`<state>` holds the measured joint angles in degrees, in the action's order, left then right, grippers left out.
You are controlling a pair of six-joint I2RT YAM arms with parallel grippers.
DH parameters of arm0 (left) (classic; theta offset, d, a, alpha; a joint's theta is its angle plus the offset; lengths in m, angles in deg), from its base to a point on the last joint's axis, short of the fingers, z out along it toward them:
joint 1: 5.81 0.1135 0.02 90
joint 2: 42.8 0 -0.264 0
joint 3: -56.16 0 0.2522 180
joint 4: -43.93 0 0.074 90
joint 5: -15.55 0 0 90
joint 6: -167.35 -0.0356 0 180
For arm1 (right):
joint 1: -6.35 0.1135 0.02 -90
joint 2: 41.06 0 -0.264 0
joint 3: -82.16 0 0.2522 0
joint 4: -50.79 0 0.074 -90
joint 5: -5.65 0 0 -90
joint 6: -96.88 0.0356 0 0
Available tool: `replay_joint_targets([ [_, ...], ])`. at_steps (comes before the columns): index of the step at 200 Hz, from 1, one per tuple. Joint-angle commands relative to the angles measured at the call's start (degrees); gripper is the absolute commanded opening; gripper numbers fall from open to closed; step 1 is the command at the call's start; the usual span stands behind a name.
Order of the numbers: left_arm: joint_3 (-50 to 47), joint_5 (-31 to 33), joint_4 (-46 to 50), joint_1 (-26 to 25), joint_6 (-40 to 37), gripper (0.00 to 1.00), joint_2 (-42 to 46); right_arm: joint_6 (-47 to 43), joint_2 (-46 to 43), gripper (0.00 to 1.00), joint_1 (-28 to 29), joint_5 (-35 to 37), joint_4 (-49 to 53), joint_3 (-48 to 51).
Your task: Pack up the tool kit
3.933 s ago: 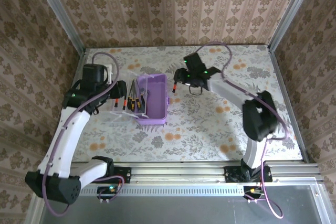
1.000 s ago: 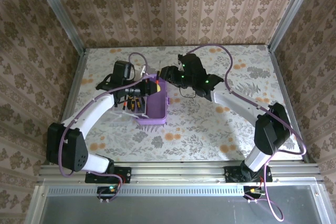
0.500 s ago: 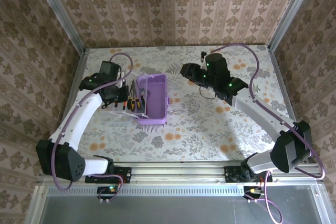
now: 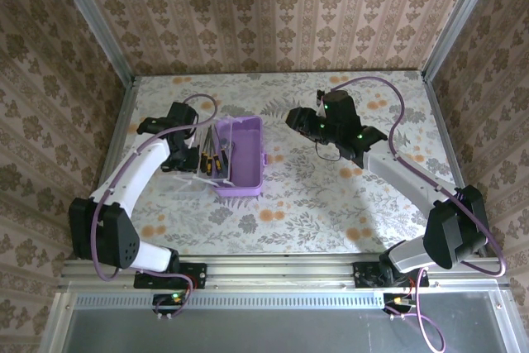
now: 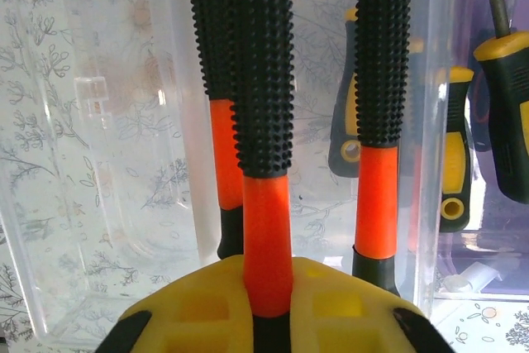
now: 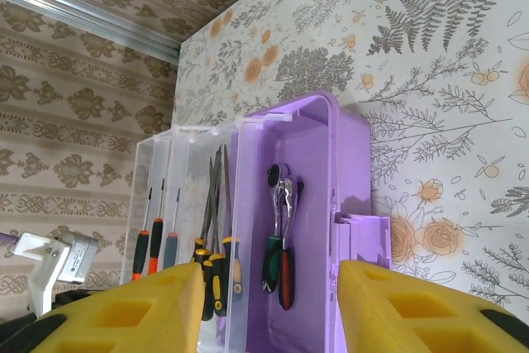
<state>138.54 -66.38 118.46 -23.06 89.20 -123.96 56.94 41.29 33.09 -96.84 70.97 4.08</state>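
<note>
The small lilac-purple rectangular plastic case (image 4: 245,159) is lying open on the floral-patterned bench (image 4: 331,196), a little left of the middle. Its clear plastic lid (image 6: 186,179) is folded out flat on the side away from the right arm. A row of small screwdrivers with black-and-orange and black-and-yellow handles (image 6: 157,241) is lying in that lid, shafts pointing towards the far wall. Two tools with green and red handles (image 6: 273,262) are sitting inside the purple half. Over the lid, the left arm's yellow fingers (image 5: 248,307) are clenching the orange neck of one black-and-orange screwdriver (image 5: 260,80). Its knurled black grip is sticking out ahead of them, just beside another of the same kind (image 5: 382,80). I cannot tell whether the gripped one is resting on the lid or hanging just above it. On the other side of the case, the right arm's fingers (image 4: 294,118) are hovering near its far right corner, apart from it. From the right wrist they are standing spread wide, grasping nothing and looking down into the open case. Brown patterned wallpaper (image 4: 273,14) is closing in the bench on three sides.
</note>
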Motion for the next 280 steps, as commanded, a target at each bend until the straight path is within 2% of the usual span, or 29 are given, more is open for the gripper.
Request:
replay_joint_targets([
  [1,1.5,0.9,1.8,-0.3,-1.6,0.25,-0.2,-0.1,-0.8,0.48,-0.2,-0.8,-1.4,0.5],
  [39,2.7,0.7,2.4,-0.3,-1.7,0.43,0.5,0.2,-0.8,0.49,-0.2,-1.1,-1.8,0.7],
  [80,8.0,4.7,4.6,0.4,-1.0,0.46,4.0,-0.3,-0.7,0.49,-0.1,-1.0,-1.8,1.1],
  [97,9.5,5.3,3.0,5.0,-0.3,0.52,7.1,-2.3,1.5,0.49,1.0,0.4,-0.1,0.0],
  [112,9.2,5.2,0.2,10.9,0.6,0.61,8.9,-6.4,6.2,0.49,3.5,2.6,6.3,-4.2],
  [125,7.9,1.1,-2.7,16.2,0.9,0.70,8.5,-9.3,10.4,0.50,5.8,3.3,10.4,-7.6],
  [139,6.4,-8.0,-5.5,21.0,1.2,0.77,6.2,-10.0,12.5,0.51,7.1,2.9,9.8,-7.8],
  [164,3.0,-19.0,-12.9,23.4,0.8,1.00,3.1,-10.4,13.9,0.52,7.1,2.3,8.1,-6.8],
  [179,1.2,-22.2,-16.9,23.5,0.9,1.00,2.2,-11.2,14.1,0.52,7.0,2.3,8.4,-6.5],
  [219,2.1,-27.9,-20.1,23.4,2.4,1.00,-3.8,-12.0,13.5,0.53,5.1,1.9,7.6,-4.3],
  [280,6.4,-23.9,-20.4,14.4,4.0,1.00,-9.3,-12.4,12.2,0.53,1.6,0.2,7.2,-1.8],
])
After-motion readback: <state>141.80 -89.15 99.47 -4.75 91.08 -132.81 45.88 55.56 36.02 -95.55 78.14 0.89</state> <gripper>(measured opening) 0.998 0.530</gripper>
